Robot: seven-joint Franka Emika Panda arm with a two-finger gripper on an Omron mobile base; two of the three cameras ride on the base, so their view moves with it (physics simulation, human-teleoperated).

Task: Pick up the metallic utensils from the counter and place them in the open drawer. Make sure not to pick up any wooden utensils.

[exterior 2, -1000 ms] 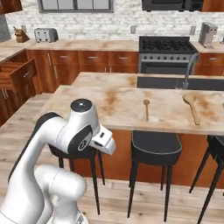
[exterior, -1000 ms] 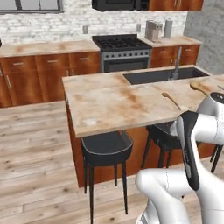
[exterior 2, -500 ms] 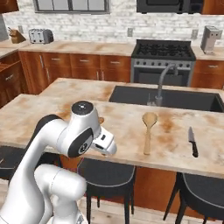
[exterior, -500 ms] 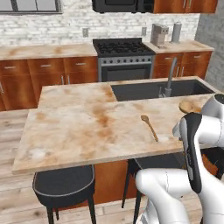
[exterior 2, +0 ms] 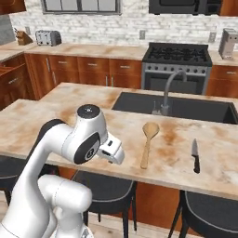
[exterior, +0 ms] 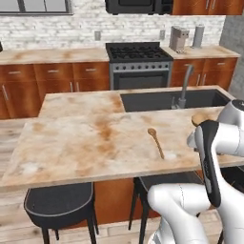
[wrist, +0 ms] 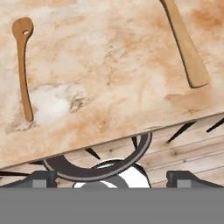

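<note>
Open drawer: far left of the right base view, a reddish-brown box edge [exterior 2: 8,70] pokes out from the wall cabinets. It looks like the drawer, well apart from the desk [exterior: 86,143].
Short spoon: tan wood with a small round bowl, flat on the desk [exterior: 156,142], left in the hand view [wrist: 22,65]. Not to be touched.
Gripper: the gripper [wrist: 113,178] hangs just off the desk's front edge, above a black stool [wrist: 109,162]. Its tips are spread wide and nothing is between them.
Long spoon: wood again with a wide oval bowl [exterior 2: 148,142], right of the short one and in front of the sink [exterior 2: 176,106]. Also off limits.
Knife: dark handle and grey blade [exterior 2: 195,155], lying far right near the front edge. It is the likeliest of the metallic utensils.
Change: both base views have swung and closed in, so the base has driven up to the desk. The spoons themselves have not budged, and the gripper stays wide.
Meaning: the approach looks unfinished and no pick has begun. The next reach probably goes rightward, past both spoons.
</note>
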